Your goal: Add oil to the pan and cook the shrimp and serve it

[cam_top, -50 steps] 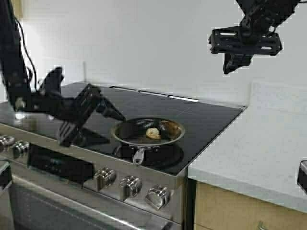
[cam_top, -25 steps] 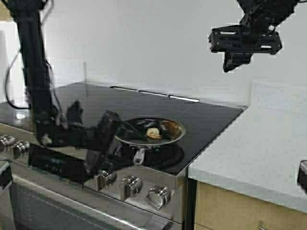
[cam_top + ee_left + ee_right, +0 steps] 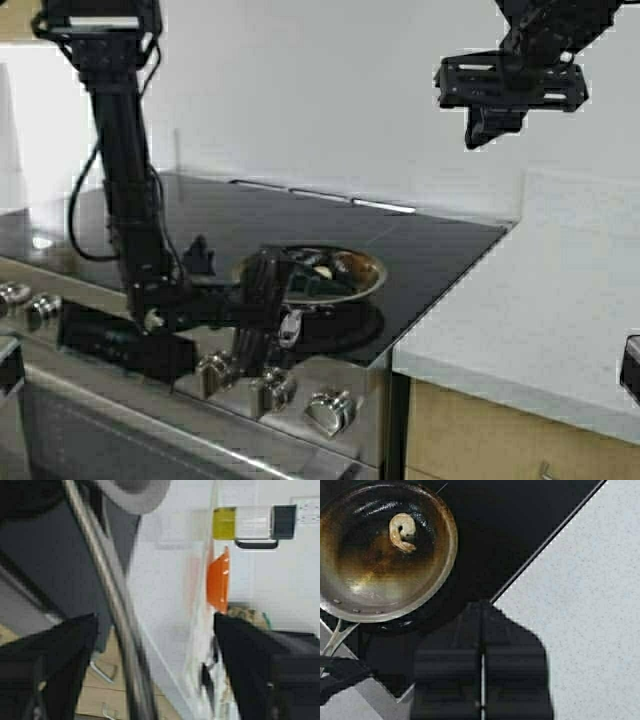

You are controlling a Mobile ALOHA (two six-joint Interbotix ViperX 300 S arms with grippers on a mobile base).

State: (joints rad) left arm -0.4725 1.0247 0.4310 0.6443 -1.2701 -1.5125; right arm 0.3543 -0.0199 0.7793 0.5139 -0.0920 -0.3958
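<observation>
Left gripper point(image 3: 268, 318) moved onto pan point(image 3: 345, 272) handle, fingers apart.

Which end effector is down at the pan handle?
The left end effector, open astride the pan handle; the right end effector hangs shut, high up.

1. High view: mounted above and behind the arms, facing forward and down across the stove point(image 3: 420, 250) and the counter point(image 3: 540, 310) toward the wall
2. Right wrist view: held well above, facing straight down on the pan point(image 3: 380, 555), the shrimp point(image 3: 402, 531) and the counter edge
3. Left wrist view: very near the pan handle point(image 3: 112, 610), facing along the stove front toward the counter; the scene appears turned sideways
4. Shared: the pan appears in the high and right wrist views; its handle in all three
</observation>
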